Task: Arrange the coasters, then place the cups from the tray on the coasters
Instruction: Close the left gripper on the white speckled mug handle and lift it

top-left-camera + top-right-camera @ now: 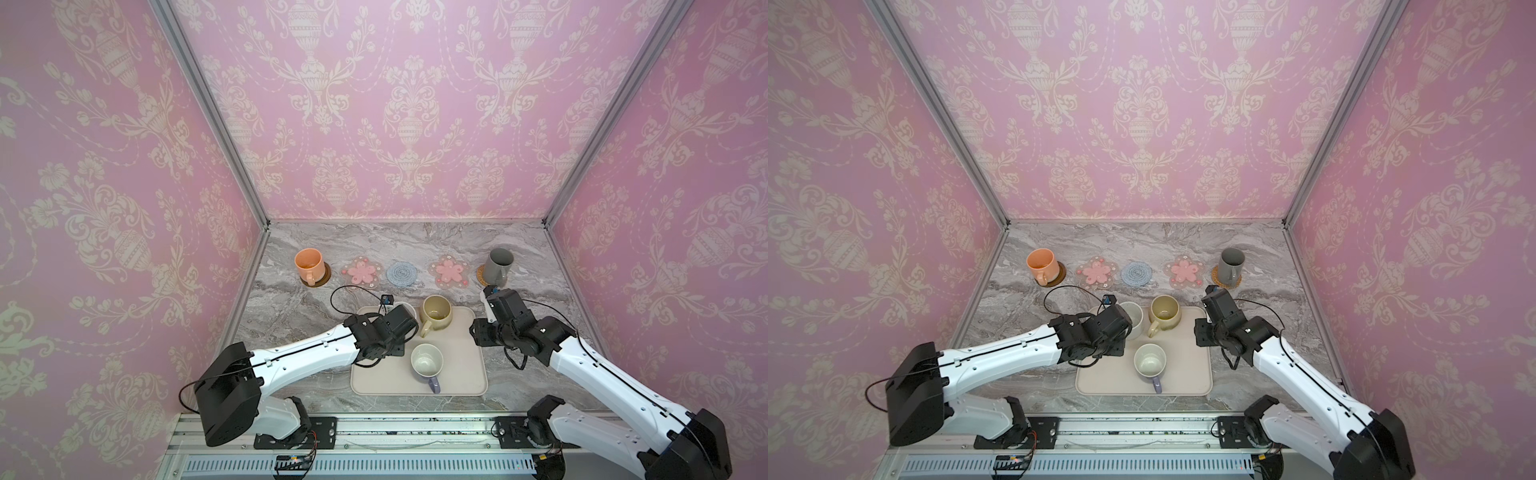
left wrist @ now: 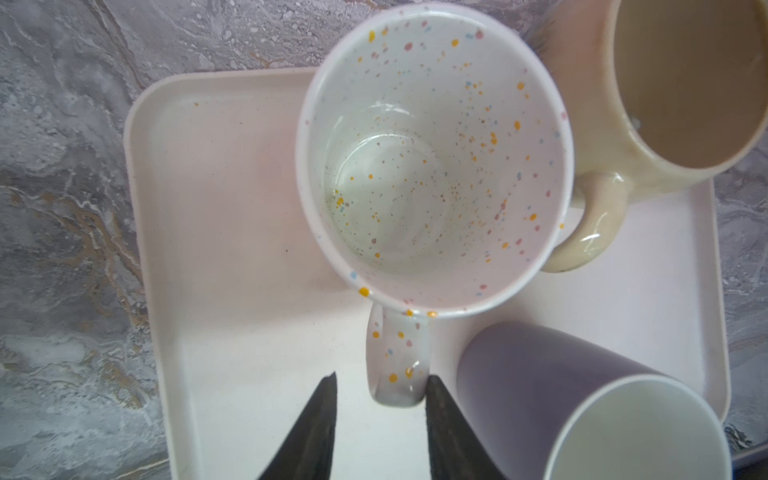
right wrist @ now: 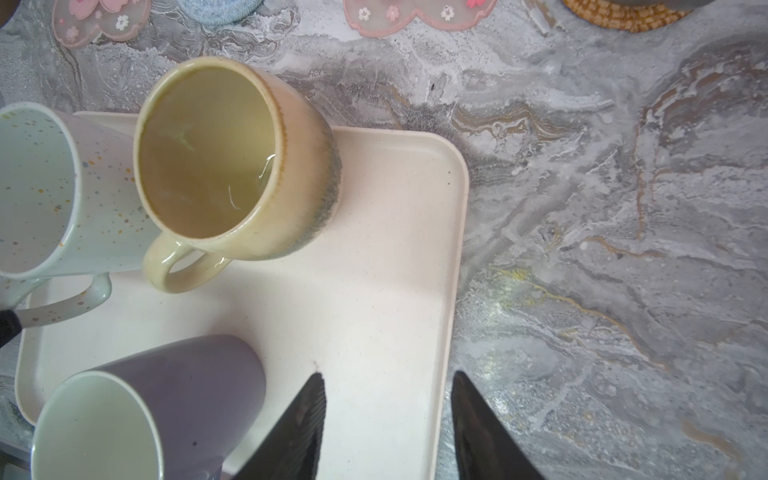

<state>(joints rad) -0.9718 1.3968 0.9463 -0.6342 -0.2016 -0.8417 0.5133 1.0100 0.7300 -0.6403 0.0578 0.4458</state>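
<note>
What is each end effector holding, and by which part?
Nothing yet: left end effector straddles the speckled mug's handle, unclosed; right end effector open, empty.

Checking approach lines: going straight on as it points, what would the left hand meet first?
Likely the speckled white mug, handle first; the handle sits between the open fingers of the left hand.

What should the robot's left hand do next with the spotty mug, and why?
Probably squeeze shut. The left hand is open, with its fingers on either side of the handle of the speckled white mug, not yet gripping it. That mug stands on the tray, and the blue coaster is bare.
</note>
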